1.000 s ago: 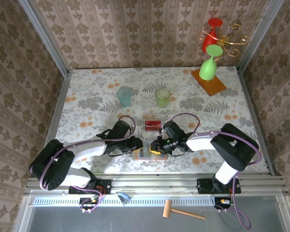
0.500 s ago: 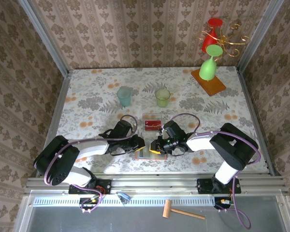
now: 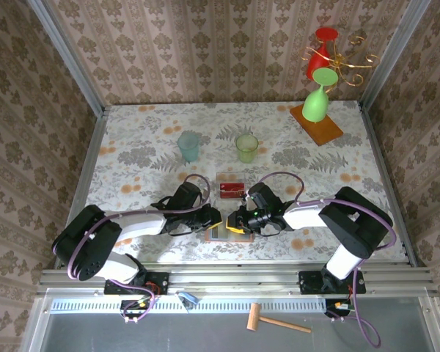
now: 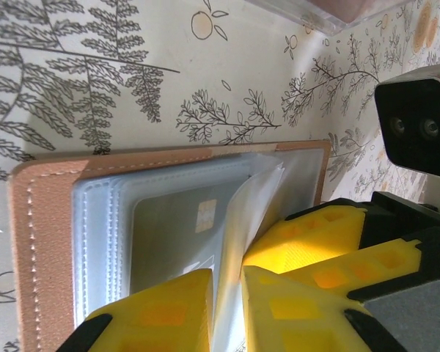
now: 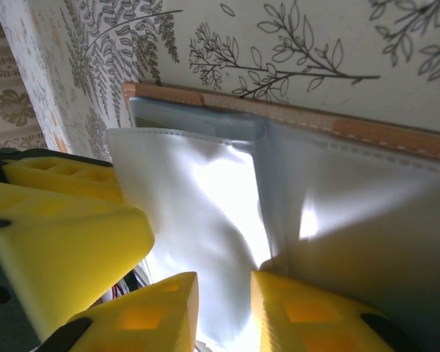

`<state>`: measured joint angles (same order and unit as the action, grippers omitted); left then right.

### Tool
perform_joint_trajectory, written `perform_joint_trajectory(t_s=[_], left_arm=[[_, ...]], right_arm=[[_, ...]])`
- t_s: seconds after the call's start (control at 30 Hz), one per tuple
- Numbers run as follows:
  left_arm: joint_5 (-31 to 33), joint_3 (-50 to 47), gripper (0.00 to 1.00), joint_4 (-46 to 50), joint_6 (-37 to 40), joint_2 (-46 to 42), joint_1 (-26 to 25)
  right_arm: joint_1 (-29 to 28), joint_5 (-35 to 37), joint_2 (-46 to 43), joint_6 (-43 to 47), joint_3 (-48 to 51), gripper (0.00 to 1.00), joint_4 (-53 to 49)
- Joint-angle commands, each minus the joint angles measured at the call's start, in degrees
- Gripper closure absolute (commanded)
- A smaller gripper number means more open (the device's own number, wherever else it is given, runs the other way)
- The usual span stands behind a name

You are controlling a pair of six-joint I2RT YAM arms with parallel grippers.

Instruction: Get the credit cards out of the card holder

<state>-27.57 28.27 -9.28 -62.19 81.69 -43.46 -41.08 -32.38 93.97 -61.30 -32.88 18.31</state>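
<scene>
Left wrist: the left gripper [image 4: 226, 277] is pinching a sleeve [image 4: 260, 194] of the card holder [image 4: 42, 220], a card [image 4: 176, 231] sitting inside. The right gripper [image 5: 224, 284] is straddling the sleeve, hold unclear. Red cards [image 3: 230, 189] are lying outside.

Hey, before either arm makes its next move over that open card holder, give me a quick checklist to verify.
1. Card holder open, flat on table: ok.
2. Card to pull located: ok.
3. Left tool firmly gripping sleeve leaf between its fingers: cannot tell.
4. Right tool gripping a leaf: cannot tell.
5. Room between both tools: not ok, crowded.
6. Clear tray present beyond holder: ok.
</scene>
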Motion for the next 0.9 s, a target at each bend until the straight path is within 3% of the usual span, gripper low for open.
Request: perform_joint_trajectory(t_s=[0.0,0.5,0.87], left_arm=[[-1.08,-0.04,0.81,0.46,-0.45,-0.32,-0.31],[-1.06,1.89,0.79,4.05,0.52,-3.2,-0.55],[-0.95,5.45,0.66,6.02,1.2,-2.26,-1.9]], right_arm=[[0.39,0.82,-2.73,-0.09,0.04,0.72,-3.5],[1.86,4.5,-13.1,3.36,-2.71,0.69,-15.56],[4.46,8.25,-20.52,6.28,-3.37,0.69,-25.07]])
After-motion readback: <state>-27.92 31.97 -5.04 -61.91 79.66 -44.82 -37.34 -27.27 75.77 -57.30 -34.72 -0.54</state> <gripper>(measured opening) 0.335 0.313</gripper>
